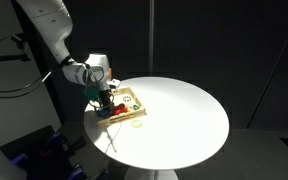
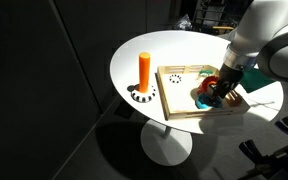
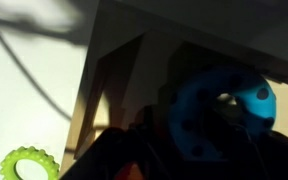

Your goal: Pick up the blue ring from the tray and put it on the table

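The blue ring (image 3: 216,118) fills the right of the wrist view, close to the camera, with my dark fingers around it. In an exterior view it (image 2: 202,98) lies at the near end of the light-wood tray (image 2: 174,108), next to a red piece (image 2: 213,79). My gripper (image 2: 218,94) is down in the tray and is closing on the ring. The tray (image 1: 134,104) sits at the edge of the round white table (image 1: 184,115), under my gripper (image 1: 104,100).
An orange peg (image 2: 144,68) stands upright on a dotted base on the table beside the tray. A pale green ring (image 3: 28,164) lies at the wrist view's lower left. The table's edge is close to the tray.
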Controlling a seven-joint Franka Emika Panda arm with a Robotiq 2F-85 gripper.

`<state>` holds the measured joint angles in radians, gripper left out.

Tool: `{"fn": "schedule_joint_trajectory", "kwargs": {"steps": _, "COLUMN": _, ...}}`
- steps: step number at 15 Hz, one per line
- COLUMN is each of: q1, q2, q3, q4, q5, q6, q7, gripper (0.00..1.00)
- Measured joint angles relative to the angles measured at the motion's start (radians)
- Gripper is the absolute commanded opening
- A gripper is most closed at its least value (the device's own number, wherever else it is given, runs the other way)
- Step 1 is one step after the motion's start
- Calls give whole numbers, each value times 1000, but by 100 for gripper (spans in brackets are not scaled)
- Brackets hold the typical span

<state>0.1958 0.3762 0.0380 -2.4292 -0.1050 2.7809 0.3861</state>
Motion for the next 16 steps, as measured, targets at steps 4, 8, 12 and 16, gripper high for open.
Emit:
{"fn": "schedule_joint_trajectory", "kwargs": {"steps": 4, "q1": 8, "q2": -4, "q3": -8, "q4": 18, "q5": 1, "q6": 1, "q7": 0, "gripper": 10}}
{"fn": "schedule_joint_trajectory", "kwargs": {"steps": 8, "q1": 16, "q2": -40, "q3": -19, "q4": 38, "q5": 1, "q6": 1, "q7": 0, "gripper": 10}}
{"fn": "schedule_joint_trajectory", "kwargs": {"steps": 12, "q1": 19, "q2": -107, "q3": -50, "q4": 36, "q5": -14, "q6": -1, "q7": 6, "gripper": 10}}
{"fn": "schedule_joint_trajectory", "kwargs": {"steps": 16, "q1": 19, "q2": -169, "q3": -137, "q4": 16, "q5": -136, "q6": -22, "q7": 71, "gripper": 10}}
